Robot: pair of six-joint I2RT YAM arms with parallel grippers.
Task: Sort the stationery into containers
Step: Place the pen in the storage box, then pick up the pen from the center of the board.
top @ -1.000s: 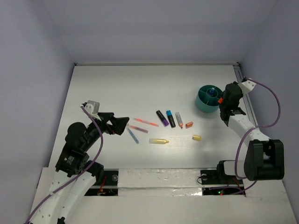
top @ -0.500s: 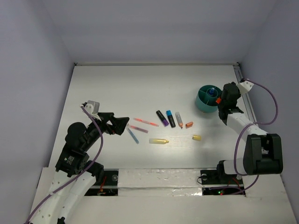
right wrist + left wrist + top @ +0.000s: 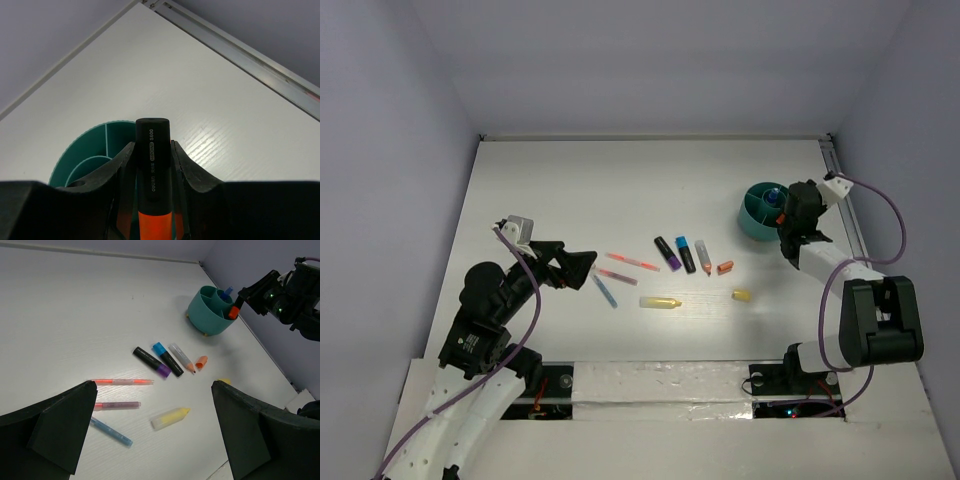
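Roughly, I judge the sort barely begun: one blue pen [image 3: 775, 195] stands in the teal cup [image 3: 748, 215], and a second piece is only arriving. My right jaws are clamped narrow on a black highlighter [image 3: 152, 165] with an orange cap, held at the cup's rim on the side nearest that arm. My left jaws hang spread wide and empty above the bench [image 3: 570, 180], near the thin pens on the left.

Left lying on the bench, all well apart from the cup:
- two pink pens [image 3: 122, 382], side by side, and a blue pen [image 3: 111, 432] nearer me
- a yellow highlighter [image 3: 170, 418]
- a black marker with a purple cap [image 3: 151, 361], a black marker with a blue cap [image 3: 167, 359] and a grey marker [image 3: 182, 358], in a loose row
- a small orange piece [image 3: 201, 361] and a small yellow piece [image 3: 741, 295]

Those two small pieces could be loose caps or stubs; I cannot tell. From the right wrist, the jaws and the highlighter cover most of the cup, so I cannot say which compartment it hangs over, or whether its tip touches anything. From the left wrist, my own finger cuts off the yellow piece
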